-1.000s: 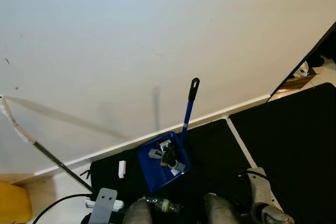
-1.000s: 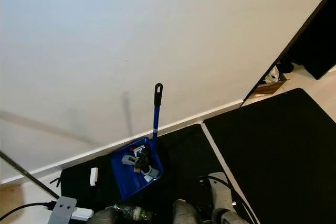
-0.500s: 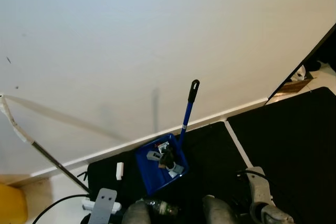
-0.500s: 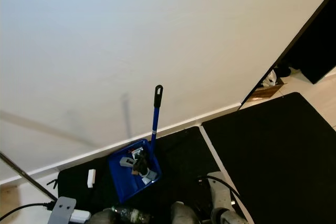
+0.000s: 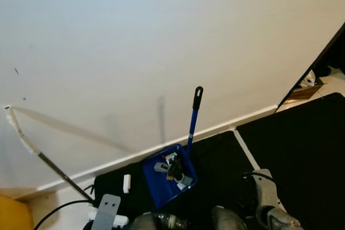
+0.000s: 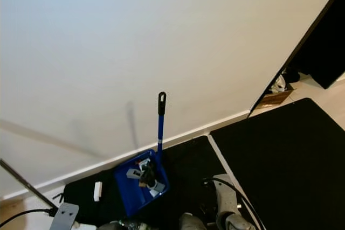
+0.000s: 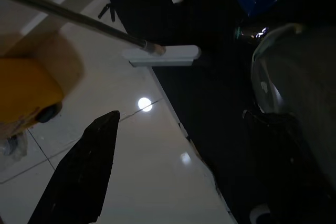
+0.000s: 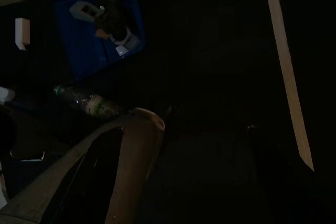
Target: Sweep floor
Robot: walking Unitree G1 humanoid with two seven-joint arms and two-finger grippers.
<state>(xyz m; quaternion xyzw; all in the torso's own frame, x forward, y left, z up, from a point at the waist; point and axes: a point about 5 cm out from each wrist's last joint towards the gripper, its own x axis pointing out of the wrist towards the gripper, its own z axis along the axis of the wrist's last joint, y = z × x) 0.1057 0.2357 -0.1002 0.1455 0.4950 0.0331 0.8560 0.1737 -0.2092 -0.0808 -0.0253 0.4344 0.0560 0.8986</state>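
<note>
A pale wall (image 5: 135, 41) meets black floor mats (image 5: 302, 149) at a white baseboard. In the head views, the blue dustpan (image 5: 170, 175), holding small scraps, stands on the mat with its handle upright against the wall; a broom (image 5: 38, 152) leans further left. The picture has shifted slightly since a second ago, so the camera moved, not the things. The left wrist view shows one dark finger (image 7: 79, 174) over tile; whether either end effector is clenched, I cannot tell. The right wrist view shows a bottle (image 8: 89, 103) beside the dustpan. A careless step could tip the dustpan.
</note>
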